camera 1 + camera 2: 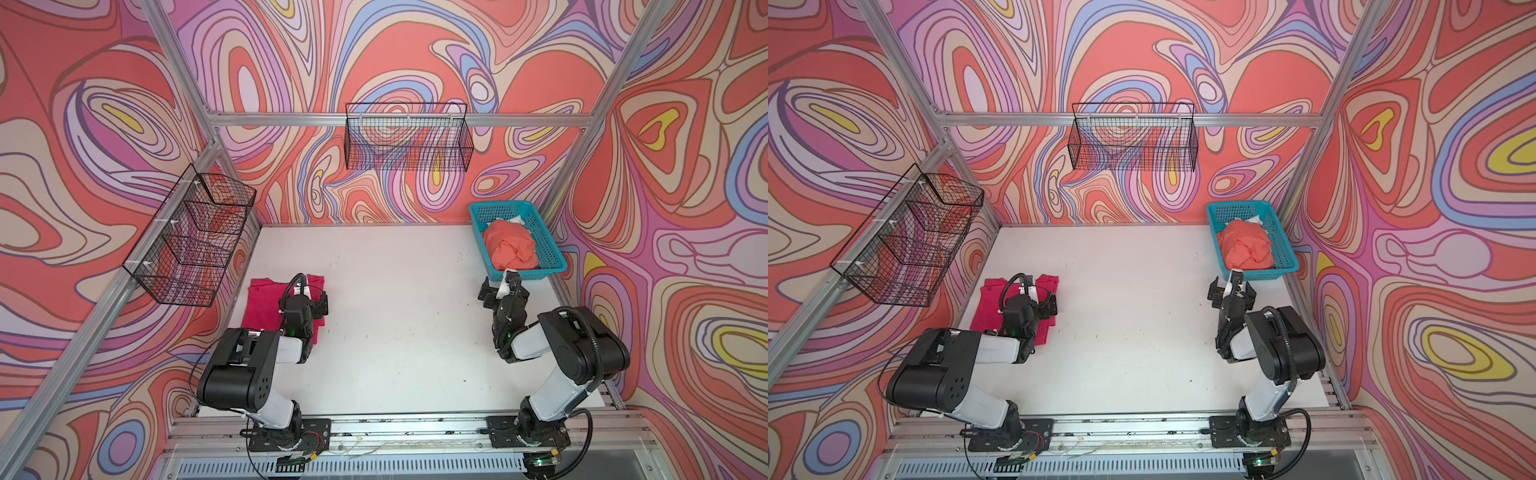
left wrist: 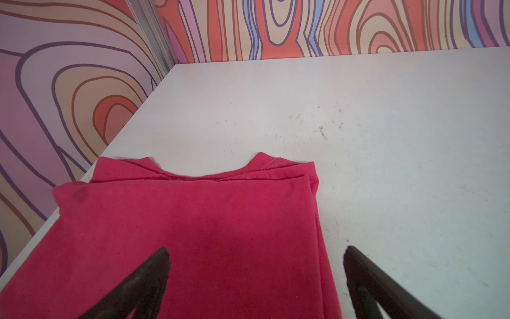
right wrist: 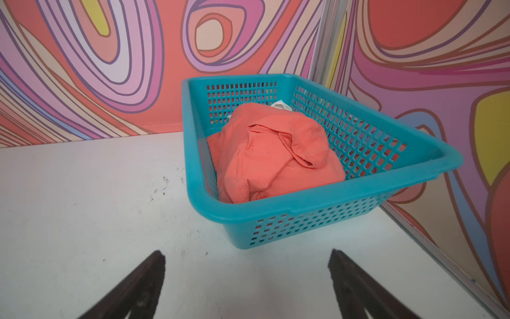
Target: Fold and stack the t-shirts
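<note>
A teal mesh basket (image 1: 528,272) sits at the far right corner of the scuffed white tabletop (image 1: 395,332). A bit of white (image 3: 280,105), perhaps cloth, shows at its far end. A long wire basket (image 1: 409,141) hangs on the swirl-patterned back wall, and a divided wire basket (image 1: 191,237) on the left wall.

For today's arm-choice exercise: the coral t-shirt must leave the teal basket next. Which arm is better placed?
Probably the right: the right gripper, open, faces the basket holding the crumpled coral t-shirt; the left gripper hangs over the folded magenta t-shirt across the table.
</note>
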### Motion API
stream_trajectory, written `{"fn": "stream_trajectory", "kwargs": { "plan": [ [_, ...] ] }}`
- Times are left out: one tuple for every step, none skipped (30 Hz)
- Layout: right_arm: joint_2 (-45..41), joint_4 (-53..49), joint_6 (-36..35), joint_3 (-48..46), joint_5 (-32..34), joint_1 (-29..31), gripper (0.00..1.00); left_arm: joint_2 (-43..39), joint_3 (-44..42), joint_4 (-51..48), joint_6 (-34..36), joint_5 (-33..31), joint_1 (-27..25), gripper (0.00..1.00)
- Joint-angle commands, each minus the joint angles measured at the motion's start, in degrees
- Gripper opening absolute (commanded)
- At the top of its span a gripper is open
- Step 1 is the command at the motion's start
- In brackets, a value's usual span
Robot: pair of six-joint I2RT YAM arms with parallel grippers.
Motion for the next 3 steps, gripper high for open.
{"fn": "stream_trajectory", "kwargs": {
  "plan": [
    [0.62,0.77,-0.09,0.56,1.21,-0.03,0.98,0.32,0.78,2.54,0.57,-1.20,-0.06,1.00],
    [0.60,1.09,-0.17,0.47,1.25,-0.10,0.98,0.15,1.01,1.85,0.47,-1.20,-0.06,1.00],
    [0.57,1.26,-0.25,0.29,1.26,-0.03,0.98,0.24,0.97,2.12,0.50,-1.19,-0.06,1.00]
  ]
}}
